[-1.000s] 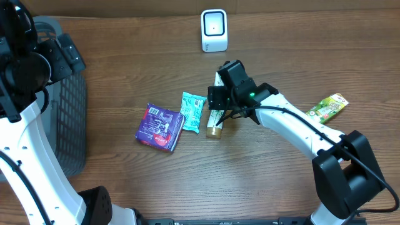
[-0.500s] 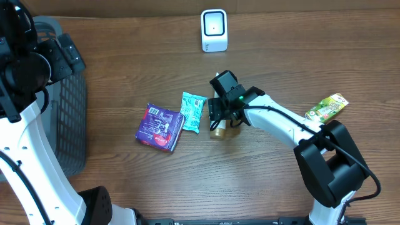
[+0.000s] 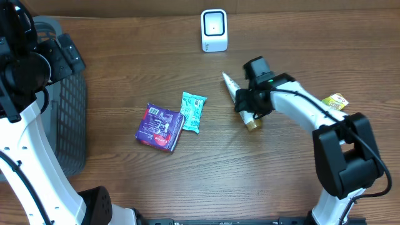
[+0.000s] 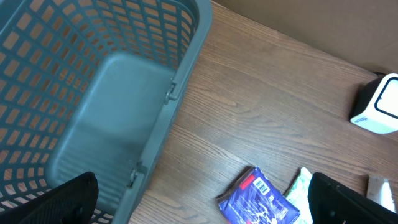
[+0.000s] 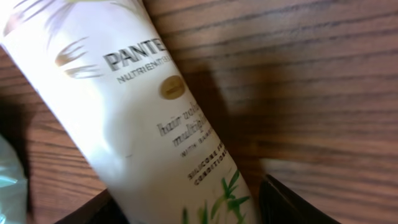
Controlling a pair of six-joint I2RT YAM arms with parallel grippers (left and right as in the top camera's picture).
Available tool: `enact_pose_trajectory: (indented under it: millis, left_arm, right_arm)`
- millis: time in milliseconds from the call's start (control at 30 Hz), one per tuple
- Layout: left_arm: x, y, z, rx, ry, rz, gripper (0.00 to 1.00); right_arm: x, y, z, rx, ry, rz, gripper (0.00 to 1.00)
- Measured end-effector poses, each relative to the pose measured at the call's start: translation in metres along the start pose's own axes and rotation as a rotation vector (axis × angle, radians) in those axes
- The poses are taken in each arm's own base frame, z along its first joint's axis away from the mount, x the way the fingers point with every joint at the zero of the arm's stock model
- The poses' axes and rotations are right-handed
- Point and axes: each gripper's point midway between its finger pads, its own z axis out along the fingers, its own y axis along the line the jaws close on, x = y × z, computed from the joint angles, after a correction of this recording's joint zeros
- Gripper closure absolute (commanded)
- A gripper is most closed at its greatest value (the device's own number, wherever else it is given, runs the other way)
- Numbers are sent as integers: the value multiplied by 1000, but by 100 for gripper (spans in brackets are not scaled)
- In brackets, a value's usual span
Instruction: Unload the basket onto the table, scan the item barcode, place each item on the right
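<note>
Holding right gripper (image 3: 250, 103) over the table just toward 3 o'clock of centre. Its two fingers pinch the white plastic tube with gold cap (image 3: 230, 84) across the lower body. Crimped end points to 11 o'clock, cap to 5 o'clock. The wrist view shows a dark shadow on the wood beside the tube, which still rests on the table.

Left gripper (image 4: 205, 199): fingers spread wide, nothing between them, parked above the grey mesh plastic basket (image 4: 180, 81) at the 9 o'clock side. Not involved.

White box-shaped scanner (image 3: 214, 30) stands at the 12 o'clock edge, at about 11 o'clock from the tube and well apart from it.

Purple cardboard box (image 3: 160, 127) and teal wrapper (image 3: 193, 111) lie toward 9 o'clock of the tube, off the direct path.

Step in hand, as judged: carry the tube to the scanner.

- The face in the wrist view shows brand print only, no barcode. The code is likely on the far side.
- Roll the wrist so that side faces the scanner window.
- Keep the squeeze light; a soft tube can buckle and crease the code.
- Present it flat and near the window, then pause there.
</note>
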Motion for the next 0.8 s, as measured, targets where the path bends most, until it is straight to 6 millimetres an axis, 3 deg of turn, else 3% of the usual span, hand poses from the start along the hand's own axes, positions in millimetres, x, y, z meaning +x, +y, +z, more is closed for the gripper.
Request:
enact_pose_trajectory:
  millis: [433,567,800]
  left_arm:
    - [0,0,0,0,0,0,0]
    - [0,0,0,0,0,0,0]
    - [0,0,0,0,0,0,0]
  right_arm:
    - [-7,-9,-3,-46,-2,-196,40]
    - [-13,-9,-4,-49,-25,-202,48]
    - [-32,-7,-6,-75,-96,-184,47]
